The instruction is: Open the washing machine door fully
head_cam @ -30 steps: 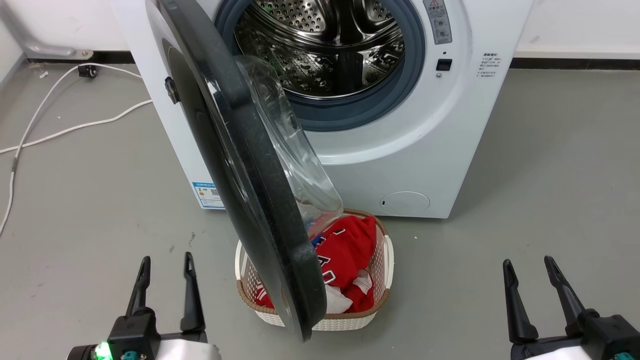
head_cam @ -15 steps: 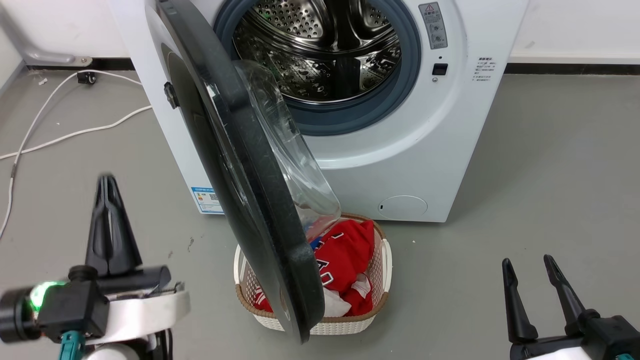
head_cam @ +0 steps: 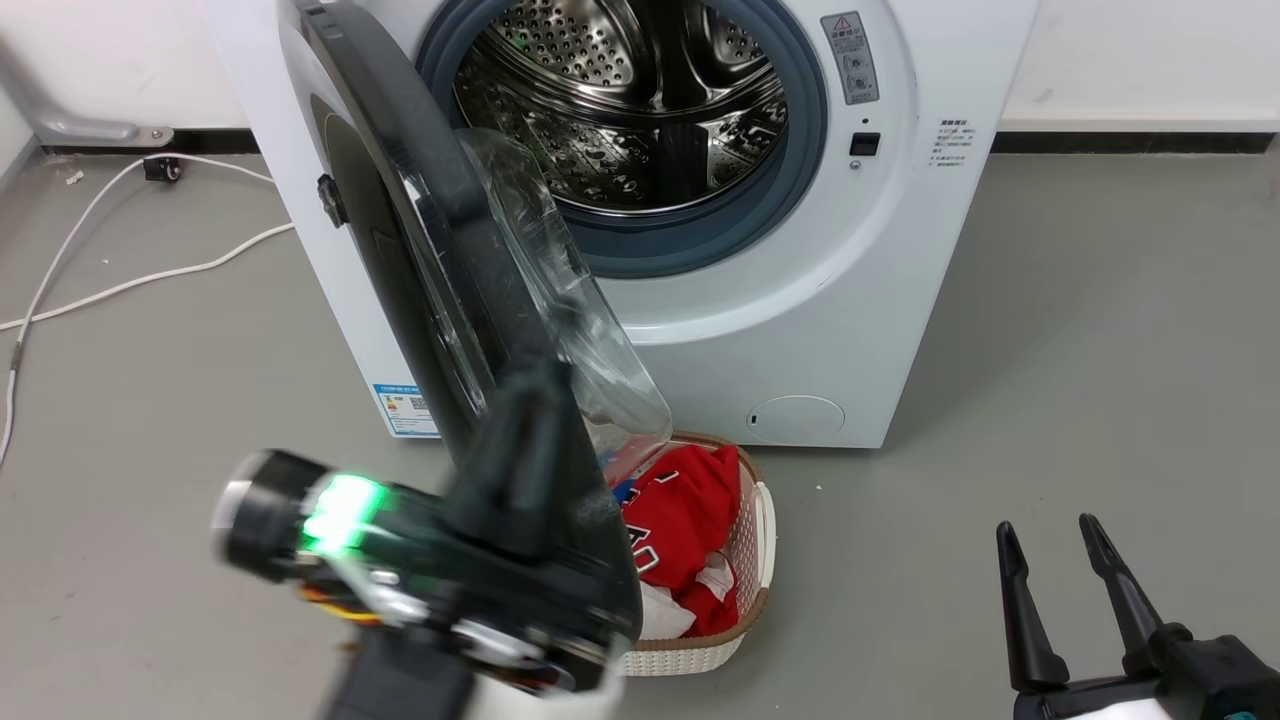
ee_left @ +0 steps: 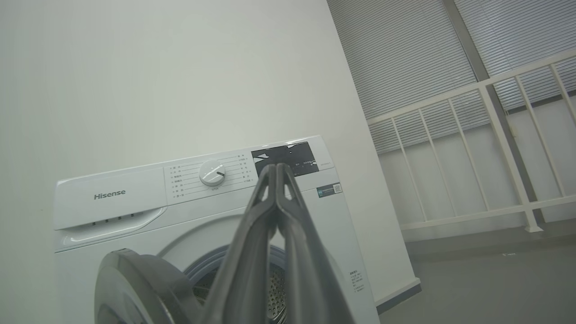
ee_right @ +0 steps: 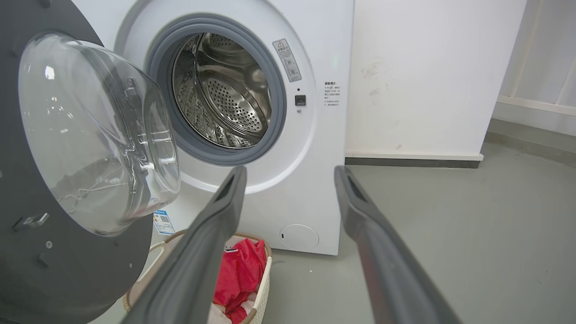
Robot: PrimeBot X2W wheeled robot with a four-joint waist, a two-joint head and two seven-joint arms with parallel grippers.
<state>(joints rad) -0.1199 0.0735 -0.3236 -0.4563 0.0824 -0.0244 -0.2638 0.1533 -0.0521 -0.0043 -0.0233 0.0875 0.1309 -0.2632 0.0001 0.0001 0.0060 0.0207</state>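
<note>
At the near left, the left jaws are pressed together tip to tip, pinching nothing. In the left wrist view their dark fingers [ee_left: 245,261] point up toward the dark display on the top panel of the washing machine [head_cam: 800,330]. From the head view these fingers [head_cam: 530,440] are blurred and rise in front of the lower near part of the washing machine door [head_cam: 430,200]. Whether they touch it cannot be told. A green light [head_cam: 345,510] glows on the wrist behind them.

At the near right, the right jaws are spread wide and empty. Their two fingers [head_cam: 1020,610] point up over bare grey floor [head_cam: 1050,350], well apart from the machine.

The door hangs from the machine's left side and stands partly open, swung out toward the viewer so that its black rim is seen almost edge-on. Its clear glass bowl [ee_right: 90,135] bulges toward the right. Behind it, the perforated steel drum [head_cam: 640,100] is exposed inside a grey rubber gasket [head_cam: 700,240].

On the floor just in front of the machine, below the door's near edge, sits a white laundry basket [head_cam: 750,600] with a brown woven rim, holding red clothing [head_cam: 690,510]. A white cable [head_cam: 120,280] trails across the floor at the far left.
</note>
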